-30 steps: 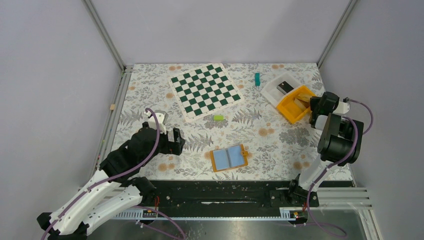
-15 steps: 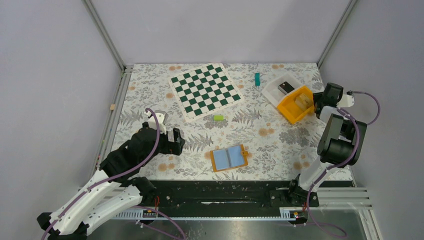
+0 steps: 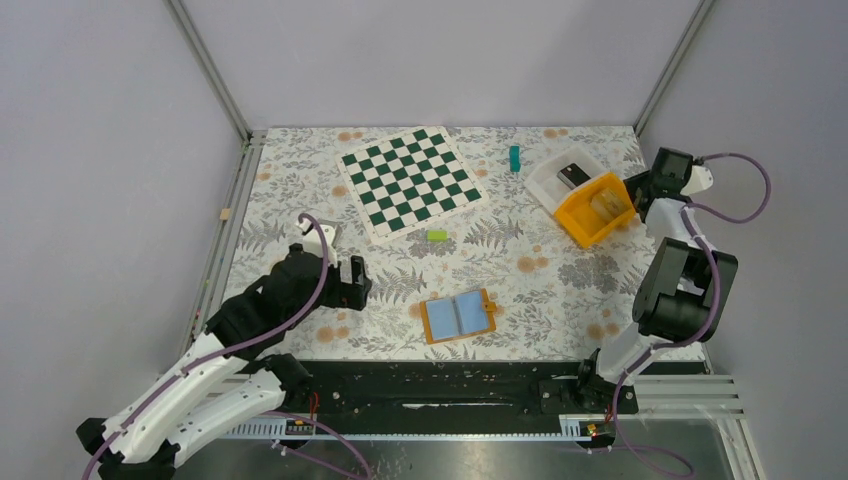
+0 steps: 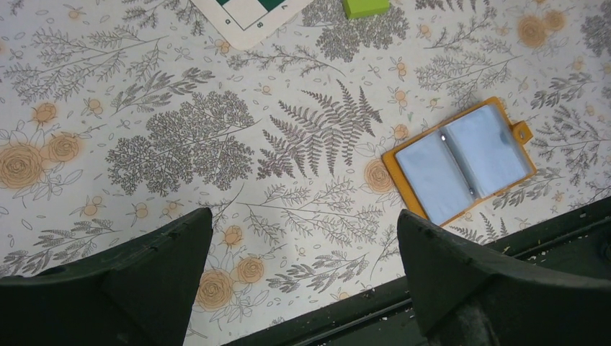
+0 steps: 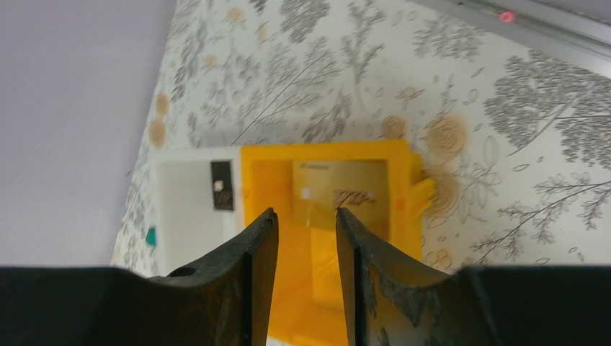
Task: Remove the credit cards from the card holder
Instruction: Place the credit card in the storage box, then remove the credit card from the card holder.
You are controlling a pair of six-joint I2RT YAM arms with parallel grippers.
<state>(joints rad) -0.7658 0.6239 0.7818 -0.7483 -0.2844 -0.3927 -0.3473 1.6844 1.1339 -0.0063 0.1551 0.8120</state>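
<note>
L hand [image 4: 302,216] wide, empty | card holder [image 4: 459,163] ahead-right, apart | R hand [image 5: 306,220] narrow, empty

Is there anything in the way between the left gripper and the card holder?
No. Only bare flowery tablecloth lies between the open left gripper and the card holder. The green block sits farther back, by the chessboard, off that path.

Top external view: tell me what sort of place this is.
Probably a robotics test cell, not a home: a left arm and right arm bolted at the table edge, plain grey walls with metal posts, and staged props like a chessboard mat, orange bin and card holder.
</note>
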